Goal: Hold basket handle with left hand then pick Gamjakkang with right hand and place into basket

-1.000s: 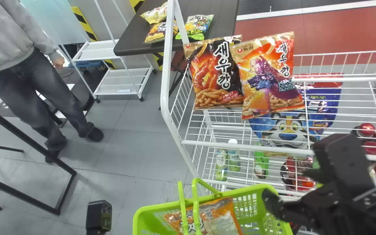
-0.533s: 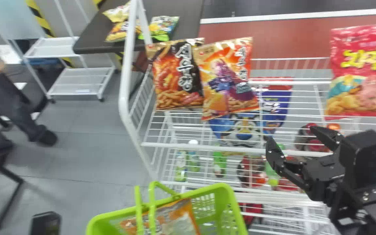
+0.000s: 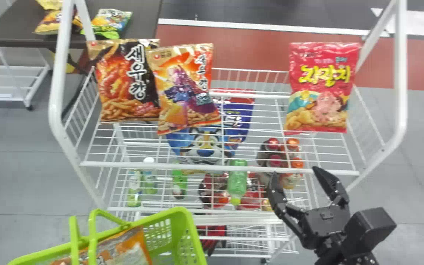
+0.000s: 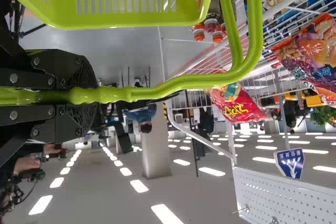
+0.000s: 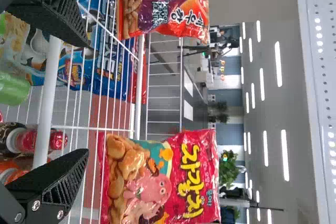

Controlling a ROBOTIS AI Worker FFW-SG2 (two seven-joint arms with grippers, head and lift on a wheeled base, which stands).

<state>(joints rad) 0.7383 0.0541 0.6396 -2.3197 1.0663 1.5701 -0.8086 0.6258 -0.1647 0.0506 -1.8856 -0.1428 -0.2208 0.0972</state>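
My right gripper [image 3: 297,187] stands open in front of the rack's front rail, below and slightly left of the pink-red snack bag [image 3: 318,88] on the upper shelf. Nothing is between the fingers of my right gripper [image 5: 85,97] in the right wrist view, where the pink-red bag [image 5: 163,177] stands beyond them. The green basket [image 3: 179,228] is at the bottom left, holding an orange-and-white bag [image 3: 125,248]. In the left wrist view my left gripper [image 4: 84,96] is shut on the green basket handle [image 4: 173,85].
Two shrimp-snack bags, one dark [image 3: 127,81] and one orange [image 3: 184,88], stand at the left of the white wire rack [image 3: 219,168]. A blue bag [image 3: 204,145] and several bottles [image 3: 237,180] sit lower. A dark table [image 3: 17,29] with bags is behind left.
The head view has swung right, so the rack and basket appear farther left and the whole pink-red bag now shows. My right gripper has moved right along the rack's front.
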